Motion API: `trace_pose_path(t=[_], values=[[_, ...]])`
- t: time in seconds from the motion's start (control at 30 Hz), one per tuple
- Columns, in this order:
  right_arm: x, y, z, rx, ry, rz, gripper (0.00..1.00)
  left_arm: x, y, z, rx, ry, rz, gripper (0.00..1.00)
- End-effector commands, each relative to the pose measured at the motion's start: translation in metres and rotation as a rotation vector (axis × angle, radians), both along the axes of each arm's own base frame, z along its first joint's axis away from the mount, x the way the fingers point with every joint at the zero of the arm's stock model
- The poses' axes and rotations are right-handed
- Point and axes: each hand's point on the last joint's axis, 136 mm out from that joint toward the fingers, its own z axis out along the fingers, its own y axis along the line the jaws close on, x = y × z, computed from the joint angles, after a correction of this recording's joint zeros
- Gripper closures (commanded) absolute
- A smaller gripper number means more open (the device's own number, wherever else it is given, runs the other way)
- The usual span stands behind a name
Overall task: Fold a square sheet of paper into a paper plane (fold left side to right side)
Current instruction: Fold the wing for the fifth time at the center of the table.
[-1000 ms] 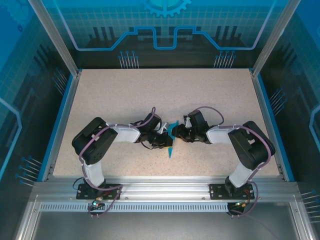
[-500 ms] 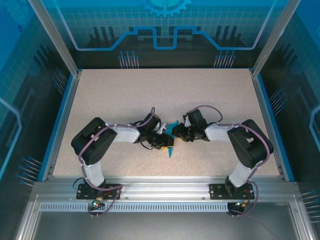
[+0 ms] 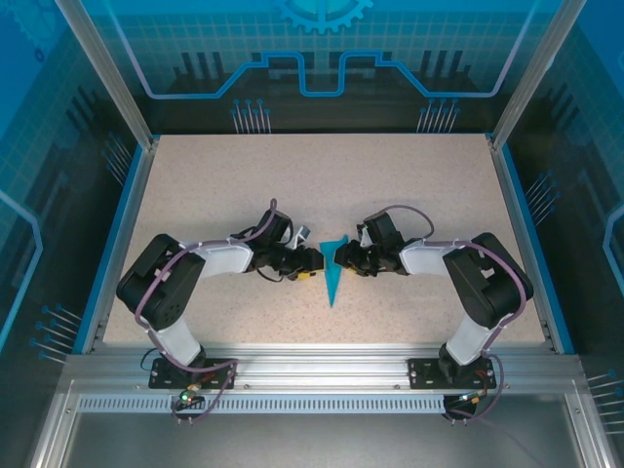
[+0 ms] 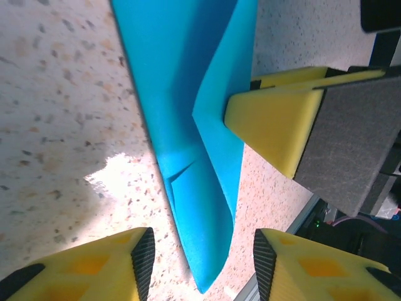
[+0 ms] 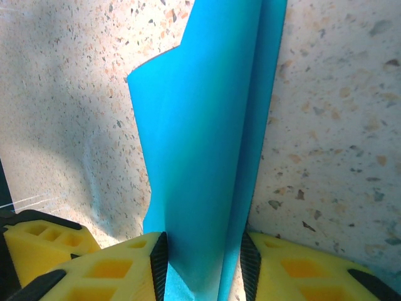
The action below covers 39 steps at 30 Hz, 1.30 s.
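Spreading widest under me is the speckled table (image 3: 419, 185), and my two arms bend inward over its middle, the left arm (image 3: 210, 268) from one side and the right arm (image 3: 458, 268) from the other. Between them lies the paper plane (image 3: 334, 275), a narrow teal dart with its sharp tip pointing toward my bases and its wider end between my wrists. My right pincer (image 5: 202, 257) is closed on the plane near that wider end, the folded paper standing pinched between its black pads (image 5: 159, 260). My left pincer (image 4: 200, 251) stands open just beside the plane, its yellow fingers (image 4: 94, 263) apart; in the left wrist view a narrow end of the paper shows in the gap between them, and neither finger grips it.
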Motion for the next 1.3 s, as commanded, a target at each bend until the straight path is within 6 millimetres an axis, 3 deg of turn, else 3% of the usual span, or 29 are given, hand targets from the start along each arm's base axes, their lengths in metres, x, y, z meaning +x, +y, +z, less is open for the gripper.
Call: trace_pose_path(t=[0.0, 0.3, 1.27], values=[[-0.019, -0.010, -0.032, -0.088, 0.098, 0.002, 0.61, 0.005, -0.009, 0.004, -0.027, 0.012, -0.034, 0.54], [-0.020, -0.010, -0.033, -0.087, 0.101, 0.006, 0.61, 0.013, -0.020, -0.007, -0.064, 0.054, -0.033, 0.64], [-0.021, -0.009, -0.034, -0.100, 0.110, 0.027, 0.63, 0.020, -0.030, -0.015, -0.105, 0.090, -0.027, 0.69]])
